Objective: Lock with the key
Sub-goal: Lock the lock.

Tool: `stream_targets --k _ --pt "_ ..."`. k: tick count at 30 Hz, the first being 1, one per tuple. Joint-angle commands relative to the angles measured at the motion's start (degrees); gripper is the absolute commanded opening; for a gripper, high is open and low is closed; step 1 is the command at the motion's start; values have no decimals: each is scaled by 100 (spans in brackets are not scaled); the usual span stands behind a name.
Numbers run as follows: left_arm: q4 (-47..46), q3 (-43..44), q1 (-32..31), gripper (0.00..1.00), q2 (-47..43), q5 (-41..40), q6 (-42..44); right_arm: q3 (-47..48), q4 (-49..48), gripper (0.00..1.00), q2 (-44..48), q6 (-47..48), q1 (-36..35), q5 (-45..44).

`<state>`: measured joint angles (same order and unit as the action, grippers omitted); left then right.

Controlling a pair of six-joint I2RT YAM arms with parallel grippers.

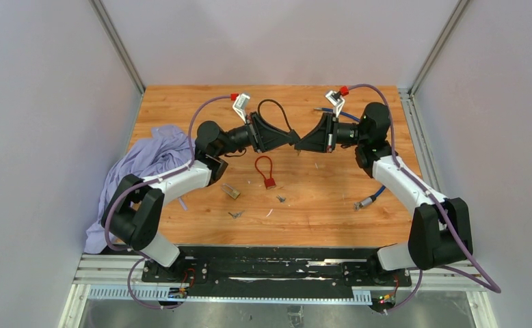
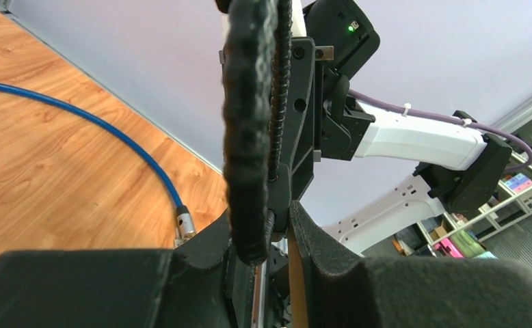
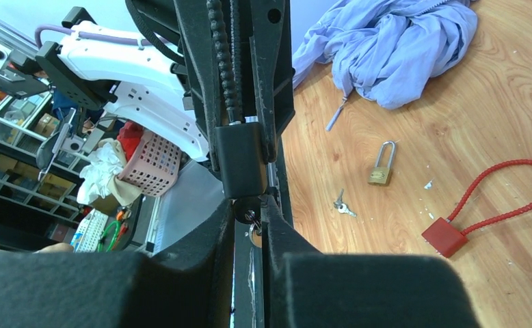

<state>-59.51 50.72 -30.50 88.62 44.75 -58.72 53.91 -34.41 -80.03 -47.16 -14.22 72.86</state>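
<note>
My two grippers meet above the middle of the table. The left gripper (image 1: 290, 139) (image 2: 281, 222) is shut on a black cable lock, whose braided cable (image 2: 249, 130) rises between its fingers and loops behind it (image 1: 271, 108). In the right wrist view, the lock's black body (image 3: 239, 160) hangs just above my right gripper (image 3: 248, 205). That gripper (image 1: 304, 143) is shut on the black head of the key (image 3: 247, 210), which points up into the body. A small key ring dangles below the key head.
On the table lie a red cable lock (image 1: 266, 171) (image 3: 444, 236), a brass padlock (image 1: 231, 191) (image 3: 381, 167), loose keys (image 1: 236, 214) (image 1: 280, 199) (image 3: 342, 205), and a blue cable (image 1: 373, 198) (image 2: 113, 137). A lavender cloth (image 1: 147, 160) (image 3: 400, 48) is heaped at the left edge.
</note>
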Motion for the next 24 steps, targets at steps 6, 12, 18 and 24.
stream_targets --k 6,12,18,24 --pt "1079 195 -52 0 -89 -208 287 498 2071 1 295 2202 89 -897" --pt "2078 308 -47 0 -23 -525 317 623 3016 1 473 3351 -108 -1848" --pt "2627 360 -44 1 81 -761 325 764 3949 1 686 4723 -764 -3381" --pt "2555 266 -6 0 129 -828 156 625 4250 1 814 5339 -1189 -4575"
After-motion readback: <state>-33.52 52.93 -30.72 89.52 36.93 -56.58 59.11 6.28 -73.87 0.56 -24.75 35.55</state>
